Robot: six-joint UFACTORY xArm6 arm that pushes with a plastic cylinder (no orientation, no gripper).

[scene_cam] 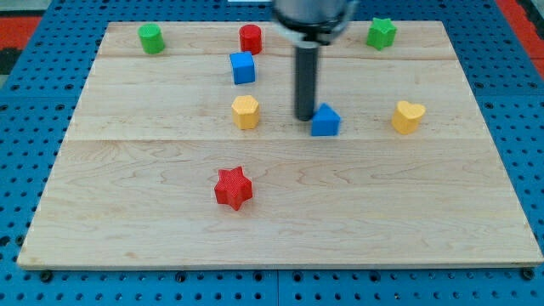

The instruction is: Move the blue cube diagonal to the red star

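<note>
Blue is the colour I'm tracking, and there are two blue pieces on the wooden board [425, 238]. One is the blue cube [243, 67], a squarish block with flat faces, sitting near the view's top just at 7 o'clock from the red cylinder [250, 38]. The other is a blue wedge-like block [325, 121] with a peaked top, and my tip [304, 116] is touching or just beside its 9 o'clock side, not the cube.

As I judge it, the task is barely under way. The blue cube lies well apart from the red star [233, 188], almost straight at 12 o'clock from it, with the yellow hexagonal block [246, 111] between them. For a diagonal placement the cube would need to end up near the star at something like 1 or 11 o'clock, so nearly all the travel is left, and I'd have to bring my tip round to the cube's far side first.

There are no fingers on this rig, only a plain rod, so nothing is clenched or grasped; it only rests against what it pushes.

Elsewhere: a green cylinder [151, 38] at top left, a green star [382, 33] at top right, a yellow heart [408, 116] toward 3 o'clock of my tip.
</note>
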